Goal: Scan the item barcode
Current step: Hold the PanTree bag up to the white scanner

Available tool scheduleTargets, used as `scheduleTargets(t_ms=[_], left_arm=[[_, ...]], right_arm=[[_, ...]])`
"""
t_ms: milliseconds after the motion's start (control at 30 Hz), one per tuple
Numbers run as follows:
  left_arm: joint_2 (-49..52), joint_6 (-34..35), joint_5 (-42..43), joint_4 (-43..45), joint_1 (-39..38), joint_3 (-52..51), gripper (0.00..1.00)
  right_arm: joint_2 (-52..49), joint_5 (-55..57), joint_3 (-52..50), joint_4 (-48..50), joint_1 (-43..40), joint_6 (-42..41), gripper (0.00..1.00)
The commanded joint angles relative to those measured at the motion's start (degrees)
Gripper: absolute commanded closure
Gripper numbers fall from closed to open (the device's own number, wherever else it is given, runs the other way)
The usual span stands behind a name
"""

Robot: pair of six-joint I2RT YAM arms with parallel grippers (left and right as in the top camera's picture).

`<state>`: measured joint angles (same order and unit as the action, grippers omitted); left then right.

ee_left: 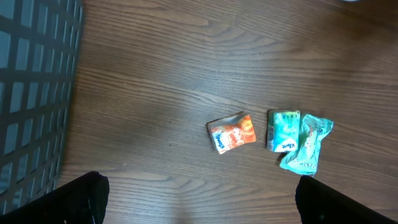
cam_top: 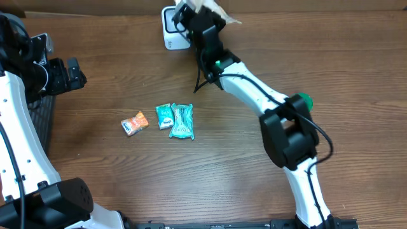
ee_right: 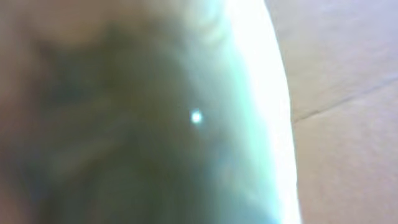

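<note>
Packet, pale and partly hidden, is being pinched by the closed right gripper beside the far scanner, blurring its wrist view.

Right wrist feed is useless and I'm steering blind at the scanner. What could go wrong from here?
The right gripper holds a pale packet close by the white scanner. With the wrist view blurred, the barcode could be facing away unnoticed, or the packet could knock the scanner. The small teal packet and the larger teal packet lie touching, so a later pick might drag both.
</note>
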<state>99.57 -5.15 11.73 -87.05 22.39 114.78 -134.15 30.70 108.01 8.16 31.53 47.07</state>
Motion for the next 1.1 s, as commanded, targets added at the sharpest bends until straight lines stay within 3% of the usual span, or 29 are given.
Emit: scheduleTargets(t_ms=[0,1067], left_arm=[[0.1,-1.1,0.1,0.1,0.1,0.1,0.00],[0.1,-1.1,0.1,0.1,0.1,0.1,0.01]], right_arm=[[-3.5,1.6,1.1,3.1,0.3,7.5,0.96],[-4.4,4.5,1.1,4.9,2.2,7.4,0.96]])
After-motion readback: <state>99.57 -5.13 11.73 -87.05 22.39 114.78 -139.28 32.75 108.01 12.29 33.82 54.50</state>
